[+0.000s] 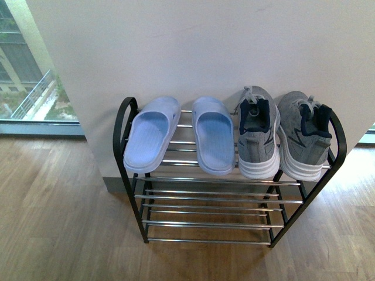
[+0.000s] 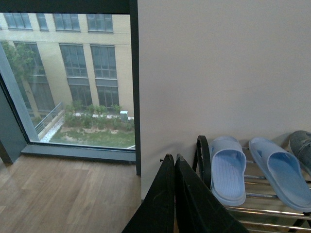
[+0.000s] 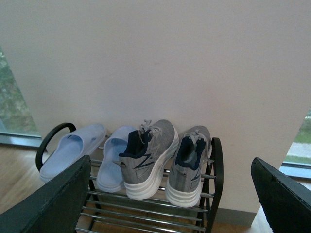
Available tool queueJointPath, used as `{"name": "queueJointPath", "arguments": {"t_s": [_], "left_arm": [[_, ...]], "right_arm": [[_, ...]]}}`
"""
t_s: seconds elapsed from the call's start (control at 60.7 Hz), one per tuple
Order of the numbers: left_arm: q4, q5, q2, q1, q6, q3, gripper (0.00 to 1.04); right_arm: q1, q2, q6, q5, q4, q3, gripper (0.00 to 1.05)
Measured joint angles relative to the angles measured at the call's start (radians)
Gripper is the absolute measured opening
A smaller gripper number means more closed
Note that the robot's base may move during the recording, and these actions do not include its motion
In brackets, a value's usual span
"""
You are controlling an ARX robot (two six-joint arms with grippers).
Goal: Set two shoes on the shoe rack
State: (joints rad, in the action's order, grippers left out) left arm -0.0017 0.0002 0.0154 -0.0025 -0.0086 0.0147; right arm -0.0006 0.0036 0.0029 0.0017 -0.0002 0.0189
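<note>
The shoe rack (image 1: 222, 198) stands against the white wall, black arched sides and chrome bars. On its top tier lie two pale blue slides (image 1: 151, 134) (image 1: 212, 134) at the left and two grey sneakers (image 1: 259, 133) (image 1: 303, 136) at the right, heels toward me. Neither arm shows in the front view. My left gripper (image 2: 170, 158) is shut with nothing in it, held off the rack's left end near a slide (image 2: 228, 169). My right gripper (image 3: 170, 167) is open and empty, well back from the sneakers (image 3: 146, 156) (image 3: 188, 164) on the rack (image 3: 146, 213).
The rack's lower tiers (image 1: 205, 225) hold nothing. Wooden floor (image 1: 58, 222) spreads around the rack. A floor-height window (image 2: 68, 77) lies to the left of the wall, and another strip of window (image 3: 297, 145) to the right.
</note>
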Motion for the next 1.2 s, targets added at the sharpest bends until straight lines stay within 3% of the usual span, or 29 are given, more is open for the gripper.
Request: {"name": "queueJointPath", "arguments": {"t_s": [0.56, 1.202], "left_arm": [[0.0, -0.001, 0.0, 0.0, 0.001, 0.0, 0.96], [0.0, 0.0, 0.0, 0.0, 0.003, 0.0, 0.95]], "right_arm": [[0.0, 0.0, 0.0, -0.002, 0.0, 0.0, 0.95], [0.0, 0.0, 0.0, 0.001, 0.0, 0.0, 0.95]]}}
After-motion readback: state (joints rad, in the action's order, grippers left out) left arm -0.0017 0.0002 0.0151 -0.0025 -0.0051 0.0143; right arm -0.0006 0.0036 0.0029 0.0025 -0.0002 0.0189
